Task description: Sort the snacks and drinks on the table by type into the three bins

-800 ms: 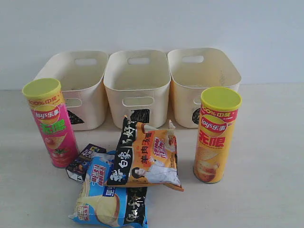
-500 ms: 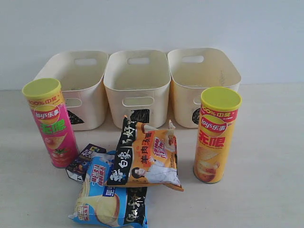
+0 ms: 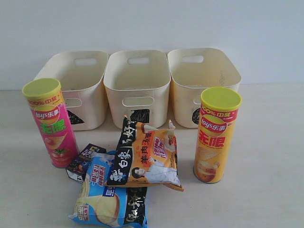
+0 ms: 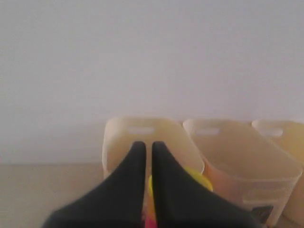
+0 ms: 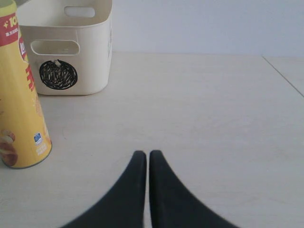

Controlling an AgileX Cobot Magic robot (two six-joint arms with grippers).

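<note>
Three cream bins stand in a row at the back: left bin (image 3: 90, 102), middle bin (image 3: 137, 90), right bin (image 3: 183, 97). The pink Lay's can (image 3: 51, 124) stands front left, the orange-yellow can (image 3: 214, 137) front right. An orange noodle bag (image 3: 149, 154) lies on a blue noodle bag (image 3: 107, 202). A dark purple carton (image 3: 83, 162) lies partly hidden beside them. My left gripper (image 4: 148, 145) is shut and empty, in front of the pink can's lid (image 4: 202, 180). My right gripper (image 5: 147, 154) is shut over bare table, right of the orange-yellow can (image 5: 19, 95). Neither gripper shows in the exterior view.
The right bin (image 5: 71, 45) carries a black scribbled circle (image 5: 58, 74) on its front. A pale wall (image 3: 152, 23) rises directly behind the bins. A table seam (image 5: 282, 76) runs at the far right of the right wrist view.
</note>
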